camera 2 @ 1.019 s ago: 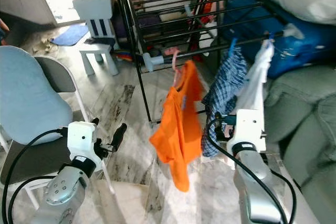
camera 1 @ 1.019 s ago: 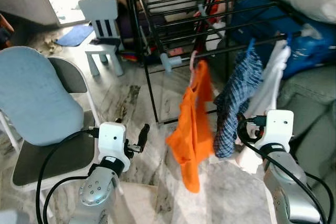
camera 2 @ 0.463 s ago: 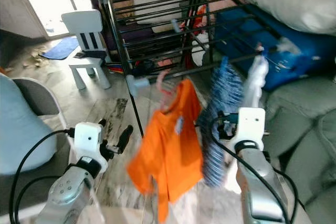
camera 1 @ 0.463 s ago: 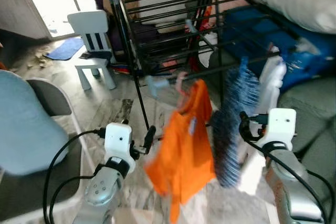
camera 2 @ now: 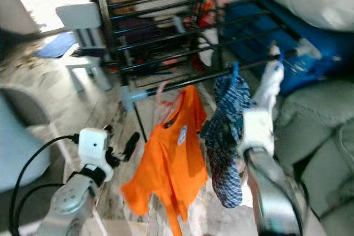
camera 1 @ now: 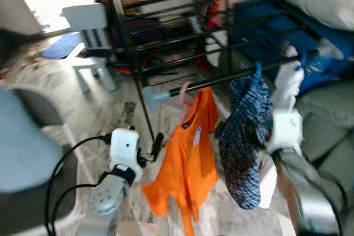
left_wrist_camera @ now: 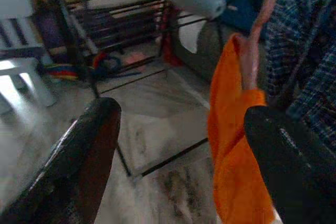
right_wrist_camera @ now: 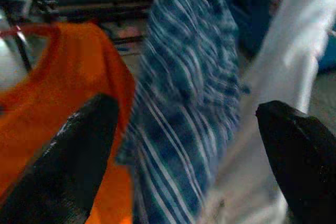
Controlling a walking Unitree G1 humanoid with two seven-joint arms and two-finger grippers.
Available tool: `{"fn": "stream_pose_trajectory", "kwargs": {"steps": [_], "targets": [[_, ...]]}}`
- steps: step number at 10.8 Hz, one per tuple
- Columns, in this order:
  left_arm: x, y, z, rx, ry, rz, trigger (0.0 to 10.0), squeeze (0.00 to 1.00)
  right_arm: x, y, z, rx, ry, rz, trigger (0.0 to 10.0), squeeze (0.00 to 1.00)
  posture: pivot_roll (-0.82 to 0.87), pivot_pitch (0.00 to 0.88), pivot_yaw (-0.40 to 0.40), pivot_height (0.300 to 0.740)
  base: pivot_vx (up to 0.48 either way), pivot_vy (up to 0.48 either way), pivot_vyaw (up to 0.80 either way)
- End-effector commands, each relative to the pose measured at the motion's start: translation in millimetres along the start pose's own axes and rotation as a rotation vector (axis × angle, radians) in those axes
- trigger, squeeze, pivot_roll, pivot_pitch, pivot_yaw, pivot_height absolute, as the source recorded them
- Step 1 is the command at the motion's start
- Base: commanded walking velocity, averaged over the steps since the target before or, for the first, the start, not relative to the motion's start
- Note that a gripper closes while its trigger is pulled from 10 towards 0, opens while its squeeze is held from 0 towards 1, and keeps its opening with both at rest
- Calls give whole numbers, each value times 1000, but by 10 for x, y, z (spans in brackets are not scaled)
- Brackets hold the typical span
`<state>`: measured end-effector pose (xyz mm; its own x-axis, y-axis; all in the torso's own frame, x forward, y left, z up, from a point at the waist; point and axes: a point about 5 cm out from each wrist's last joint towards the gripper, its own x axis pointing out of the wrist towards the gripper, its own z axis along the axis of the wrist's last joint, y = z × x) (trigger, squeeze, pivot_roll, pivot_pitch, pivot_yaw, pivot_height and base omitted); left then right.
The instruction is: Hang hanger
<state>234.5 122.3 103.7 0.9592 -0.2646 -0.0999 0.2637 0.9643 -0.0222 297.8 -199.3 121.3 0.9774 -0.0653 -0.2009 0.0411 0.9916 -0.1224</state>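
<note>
We see the orange shirt (camera 1: 191,164) on its pink hanger (camera 1: 185,92) hooked over the black rack (camera 1: 166,31). Our left gripper (left_wrist_camera: 178,145) and right gripper (right_wrist_camera: 184,145) both hold nothing, fingers spread wide.

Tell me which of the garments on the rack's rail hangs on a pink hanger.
The orange T-shirt, nearest the rail's pale end cap. The blue checked shirt beside it hangs from a blue hook; the white garment is farthest along.

Black rack (camera 1: 166,31): front rail carries, left to right, pink hanger (camera 1: 185,91) with orange shirt (camera 1: 188,158), blue hanger with plaid shirt (camera 1: 246,136), white garment (camera 1: 287,81). Rack stands on marble floor (camera 1: 121,114); white chair (camera 1: 88,37) behind.
</note>
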Motion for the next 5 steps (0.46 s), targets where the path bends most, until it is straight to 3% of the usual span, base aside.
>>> {"fn": "stream_pose_trajectory", "kwargs": {"steps": [1,3,5], "targets": [[-5,27,-12,1,12,1,10000,0,42,-45,-59,6,45,-1,10000,0,-156,69,89,740,0,0,0],[3,16,-19,0,18,-3,10000,0,157,25,-50,-1,78,66,10000,0,-148,68,82,740,0,0,0],[4,16,-23,4,24,-1,10000,0,256,-19,-126,-36,141,10,10000,0,-137,68,75,740,0,0,0]]}}
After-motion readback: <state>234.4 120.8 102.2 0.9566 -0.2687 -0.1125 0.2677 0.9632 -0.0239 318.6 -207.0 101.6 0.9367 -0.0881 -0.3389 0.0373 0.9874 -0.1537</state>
